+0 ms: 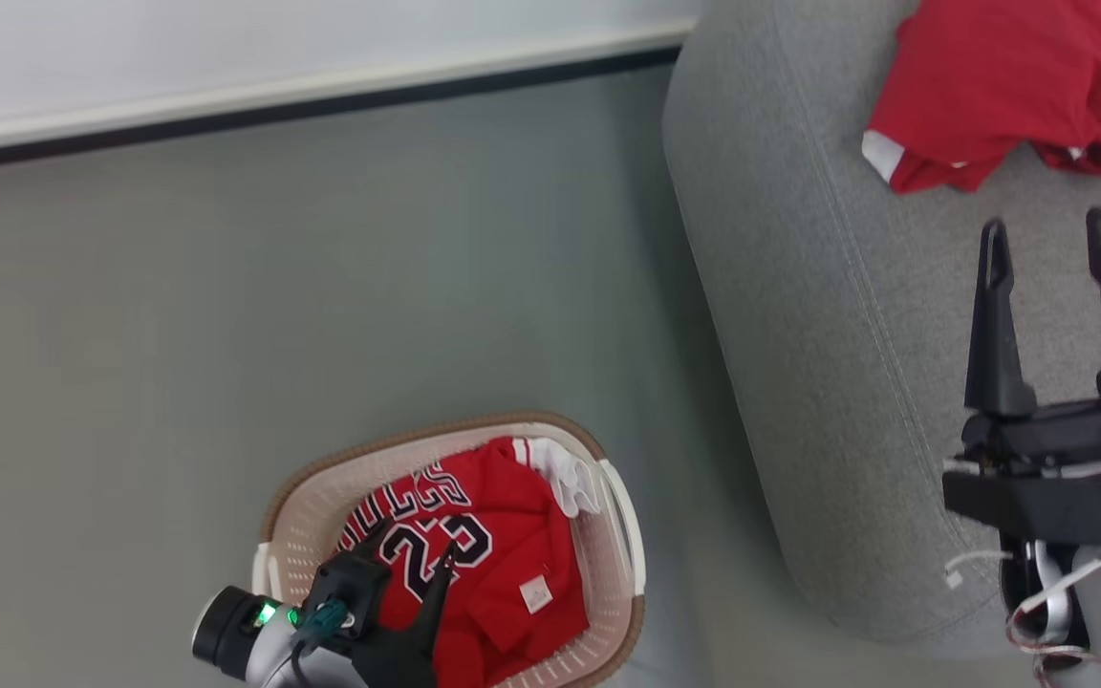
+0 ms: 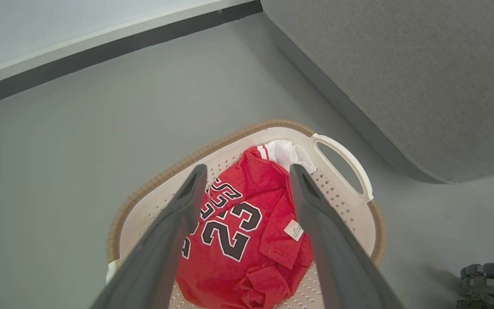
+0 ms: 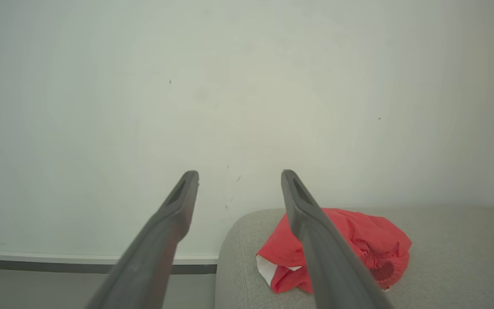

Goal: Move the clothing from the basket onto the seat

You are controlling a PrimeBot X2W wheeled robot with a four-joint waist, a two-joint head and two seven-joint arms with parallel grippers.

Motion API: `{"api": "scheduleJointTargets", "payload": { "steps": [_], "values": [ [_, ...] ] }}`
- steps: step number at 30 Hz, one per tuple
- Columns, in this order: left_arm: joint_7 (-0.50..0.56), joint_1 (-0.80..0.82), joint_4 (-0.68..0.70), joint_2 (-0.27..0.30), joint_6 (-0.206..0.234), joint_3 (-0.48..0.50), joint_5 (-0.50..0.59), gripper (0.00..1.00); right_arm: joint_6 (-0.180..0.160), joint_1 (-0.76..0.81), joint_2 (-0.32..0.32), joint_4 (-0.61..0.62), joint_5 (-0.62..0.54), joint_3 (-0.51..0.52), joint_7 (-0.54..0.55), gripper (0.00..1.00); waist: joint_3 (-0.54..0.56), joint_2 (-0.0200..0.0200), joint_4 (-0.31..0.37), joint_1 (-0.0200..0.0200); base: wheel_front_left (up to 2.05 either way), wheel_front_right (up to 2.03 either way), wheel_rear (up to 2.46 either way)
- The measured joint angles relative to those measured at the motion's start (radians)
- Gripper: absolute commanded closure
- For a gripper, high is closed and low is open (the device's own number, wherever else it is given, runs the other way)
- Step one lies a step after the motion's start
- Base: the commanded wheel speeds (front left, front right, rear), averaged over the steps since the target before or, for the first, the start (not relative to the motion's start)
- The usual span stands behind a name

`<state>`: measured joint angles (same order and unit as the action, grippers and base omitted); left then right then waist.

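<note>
- The left gripper (image 1: 417,543) (image 2: 248,171) hangs over the near half of the basket (image 1: 417,440) (image 2: 144,214). Its two dark fingers are spread as wide as they go and grip nothing.
- In the left wrist view the fingers frame the jersey (image 1: 493,535) (image 2: 247,249) below them. Whether the tips touch the cloth cannot be told.
- The jersey lies crumpled inside the basket, covering most of its bottom, with black-and-white lettering and the number 23 facing up. A small white tag (image 1: 536,594) (image 2: 294,229) shows on its right side.
- A fold of white-trimmed fabric (image 1: 565,473) (image 2: 283,150) sits at the basket's far right rim, beside the handle.
- The basket stands on the grey floor (image 1: 321,287), near the sofa (image 1: 799,334) (image 2: 401,77) (image 3: 444,257) but apart from its rounded left edge.
- The right gripper (image 1: 1047,225) (image 3: 239,175) is above the sofa's near part, fingers pointing away from the robot. They are parted fully and hold nothing.
- Beyond its fingertips a red garment (image 1: 990,86) (image 3: 358,240) with a white hem lies bunched on the sofa, near the far left edge and apart from the gripper.
- Past the floor a dark skirting (image 1: 321,105) runs along the foot of a pale wall (image 3: 247,86).
</note>
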<state>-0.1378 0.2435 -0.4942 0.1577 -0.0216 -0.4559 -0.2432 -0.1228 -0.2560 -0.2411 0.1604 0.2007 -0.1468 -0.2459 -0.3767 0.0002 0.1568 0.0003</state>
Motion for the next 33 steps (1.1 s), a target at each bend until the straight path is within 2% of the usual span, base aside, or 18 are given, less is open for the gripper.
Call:
{"api": "scheduleJointTargets", "payload": {
  "steps": [8, 19, 33],
  "values": [
    [0.041, 0.113, -0.109, -0.013, -0.018, -0.017, 0.024, 0.0, 0.0, -0.131, 0.013, 0.044, -0.001, -0.004, 0.026, 0.0, -0.111, 0.0, 0.046, 0.0, 0.0, 0.0, 0.0],
    [0.063, 0.281, -0.194, 0.014, -0.04, -0.038, 0.078, 0.0, 0.013, -0.346, 0.028, 0.052, 0.002, -0.025, 0.075, 0.0, -0.269, 0.0, 0.088, -0.0001, 0.0, 0.0, 0.0],
    [0.06, 0.468, -0.247, 0.055, -0.051, -0.038, 0.12, 0.0, 0.017, -0.498, 0.047, 0.085, 0.0, -0.037, 0.087, 0.0, -0.469, 0.0002, 0.114, -0.0002, 0.0, 0.0, 0.0]
  ]
}}
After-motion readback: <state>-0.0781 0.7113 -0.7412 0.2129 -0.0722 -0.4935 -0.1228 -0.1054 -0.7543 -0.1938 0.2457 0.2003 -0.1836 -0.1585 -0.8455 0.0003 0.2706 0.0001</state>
